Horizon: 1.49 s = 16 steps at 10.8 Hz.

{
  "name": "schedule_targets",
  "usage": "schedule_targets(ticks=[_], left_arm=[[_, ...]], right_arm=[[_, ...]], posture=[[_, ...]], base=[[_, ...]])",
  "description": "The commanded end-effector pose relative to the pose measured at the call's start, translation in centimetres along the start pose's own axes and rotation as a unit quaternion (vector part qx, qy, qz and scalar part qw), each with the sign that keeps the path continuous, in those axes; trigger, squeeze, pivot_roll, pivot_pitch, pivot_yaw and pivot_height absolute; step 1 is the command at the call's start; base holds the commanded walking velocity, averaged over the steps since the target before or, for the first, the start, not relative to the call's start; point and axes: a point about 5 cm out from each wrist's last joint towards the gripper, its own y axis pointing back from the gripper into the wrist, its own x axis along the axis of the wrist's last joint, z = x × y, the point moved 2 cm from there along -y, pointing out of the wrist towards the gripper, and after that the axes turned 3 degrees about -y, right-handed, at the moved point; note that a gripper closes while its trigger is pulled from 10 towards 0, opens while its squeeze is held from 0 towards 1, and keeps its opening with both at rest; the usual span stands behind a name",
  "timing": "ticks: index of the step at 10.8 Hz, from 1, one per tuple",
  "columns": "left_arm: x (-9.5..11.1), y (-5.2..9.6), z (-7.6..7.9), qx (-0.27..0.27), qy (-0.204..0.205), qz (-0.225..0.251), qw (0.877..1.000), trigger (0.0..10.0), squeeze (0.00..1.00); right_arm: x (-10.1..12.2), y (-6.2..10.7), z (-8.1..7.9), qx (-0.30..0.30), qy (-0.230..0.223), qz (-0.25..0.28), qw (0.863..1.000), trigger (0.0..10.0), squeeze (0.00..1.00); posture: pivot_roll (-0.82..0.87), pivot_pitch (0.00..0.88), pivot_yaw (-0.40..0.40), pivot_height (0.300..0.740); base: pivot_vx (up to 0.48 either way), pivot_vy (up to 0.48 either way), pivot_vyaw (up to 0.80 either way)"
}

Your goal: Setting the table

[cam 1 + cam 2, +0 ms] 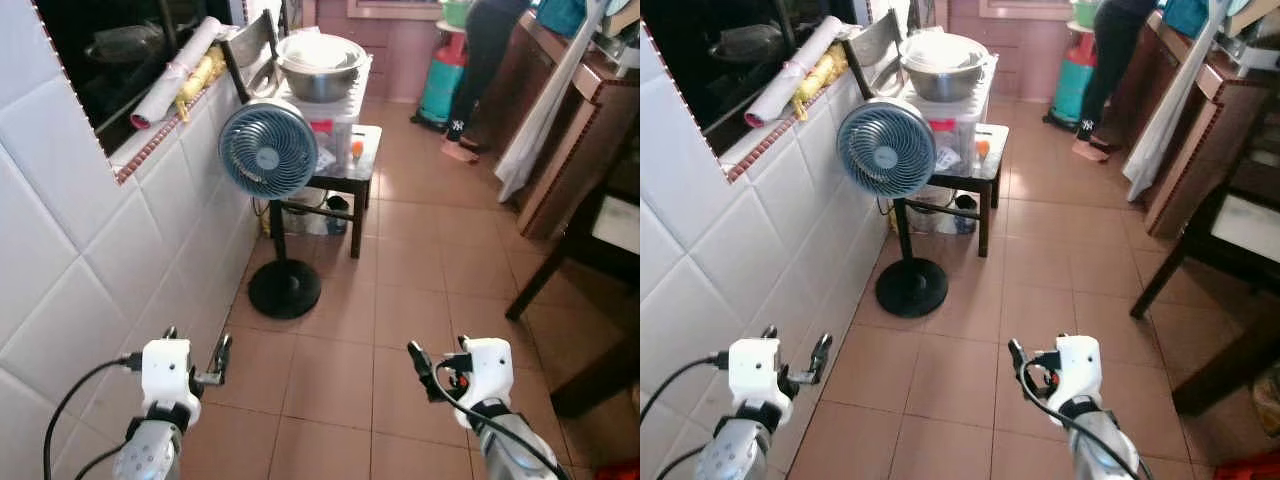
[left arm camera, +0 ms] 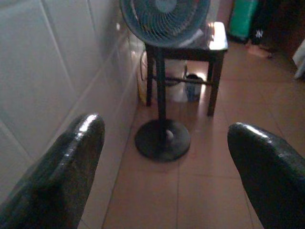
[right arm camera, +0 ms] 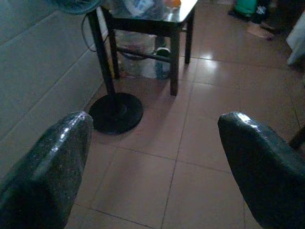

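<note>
I am standing on a tiled floor with both arms held low in front of me. My left gripper [image 1: 196, 343] is open and holds nothing; its black fingers [image 2: 66, 171] stand wide apart in the left wrist view. My right gripper [image 1: 440, 352] is open too, fingers [image 3: 267, 167] spread and nothing between them. A dark wooden chair [image 1: 600, 225] stands at the right edge. Large metal bowls [image 1: 320, 62] sit on plastic boxes atop a dark wooden chair ahead by the wall.
A blue standing fan [image 1: 268, 150] with a round black base [image 1: 285, 288] stands in front of the chair with the bowls, close to the white tiled wall [image 1: 90, 270]. Farther back are a person [image 1: 485, 60], a green gas cylinder [image 1: 442, 82] and a hanging white cloth [image 1: 545, 115].
</note>
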Motion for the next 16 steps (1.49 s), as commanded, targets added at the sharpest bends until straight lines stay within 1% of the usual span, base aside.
schedule_targets(ticks=[1,2,4,6,7,9,13,16], left_arm=[[1.1,-0.3,-0.5,0.018,-0.015,0.025,0.999,10.0,0.00],[0.7,-0.3,-0.8,0.026,0.014,0.009,1.000,10.0,0.00],[0.8,-0.5,-1.1,0.028,0.014,0.012,0.999,10.0,0.00],[0.8,-0.6,-0.8,0.028,0.014,0.012,0.999,10.0,0.00],[0.4,-0.3,-0.7,0.025,0.020,0.007,0.999,10.0,0.00],[0.2,-0.2,-0.5,0.018,0.021,0.003,1.000,10.0,0.00],[-1.0,-1.0,-1.0,0.006,0.019,-0.010,1.000,10.0,0.00],[-2.6,-1.3,-1.8,0.007,0.020,-0.023,1.000,10.0,0.00]], right_arm=[[0.2,0.2,0.1,-0.003,0.001,-0.002,1.000,10.0,0.00],[0.5,0.0,0.1,-0.005,0.002,-0.002,1.000,10.0,0.00],[1.1,-0.3,0.1,-0.009,0.005,-0.002,1.000,10.0,0.00],[1.6,-0.5,0.1,-0.005,0.013,0.000,1.000,10.0,0.00],[1.8,-0.4,0.1,-0.006,0.014,0.000,1.000,10.0,0.00],[1.7,-0.2,0.0,-0.009,0.014,-0.003,1.000,10.0,0.00],[1.7,0.1,0.0,-0.018,0.011,-0.003,1.000,10.0,0.00],[1.9,0.0,-0.1,-0.017,0.010,-0.001,1.000,10.0,0.00]], posture=[[-0.09,0.046,0.016,0.740],[-0.09,0.047,0.015,0.740],[-0.09,0.047,0.011,0.740],[-0.09,0.050,0.000,0.740],[-0.09,0.059,-0.002,0.740],[-0.10,0.071,0.002,0.740],[-0.11,0.072,0.014,0.740],[-0.11,0.074,0.015,0.740]], base=[[0.000,0.000,-0.80],[0.000,0.000,-0.80],[0.000,0.000,-0.80],[0.000,0.000,-0.80],[0.000,0.000,-0.80],[0.000,0.000,-0.80],[0.000,0.000,-0.80],[0.000,0.000,-0.80]])
